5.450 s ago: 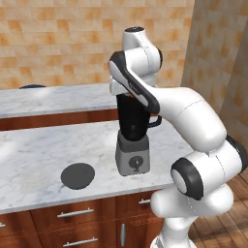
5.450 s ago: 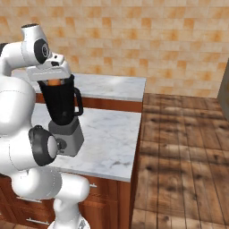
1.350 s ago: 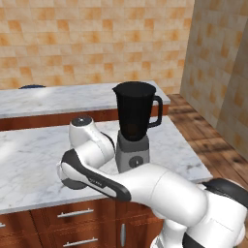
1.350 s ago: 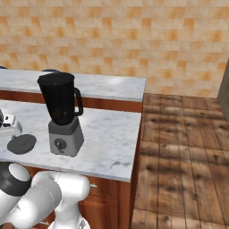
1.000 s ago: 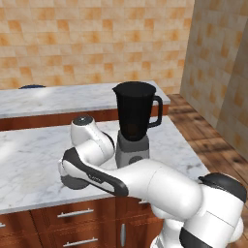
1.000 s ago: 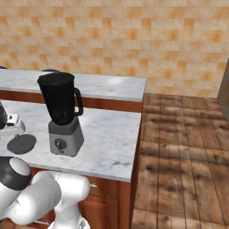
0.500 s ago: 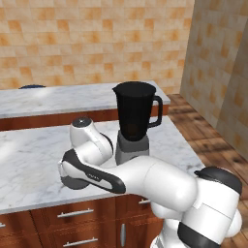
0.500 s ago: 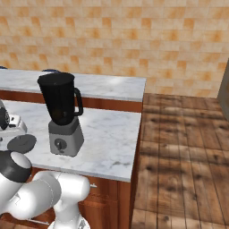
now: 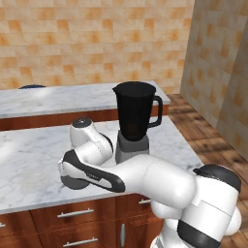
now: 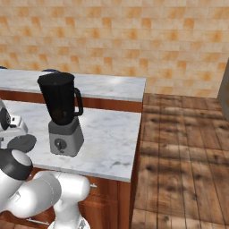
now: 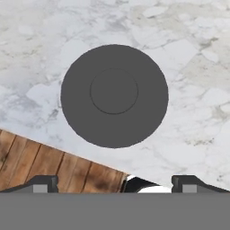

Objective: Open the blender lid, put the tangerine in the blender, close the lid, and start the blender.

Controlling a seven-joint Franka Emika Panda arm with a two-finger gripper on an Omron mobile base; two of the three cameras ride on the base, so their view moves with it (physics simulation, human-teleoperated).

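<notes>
Our pincer (image 11: pixel 115 182) hangs above the tabletop (image 11: pixel 193 112) with its tips spread wide and nothing between them. The blender lid (image 11: pixel 114 95) lies flat on the marble straight ahead of the pincer, close to the tabletop's near edge, so we judge we are lined up to take it for closing. To the pincer's right stands the blender (image 10: pixel 61 113), its jar top uncovered. We can only faintly see the tangerine, which is in the blender jar. Nothing lies between pincer and lid; our own arm (image 9: pixel 121 169) crosses before the blender base.
</notes>
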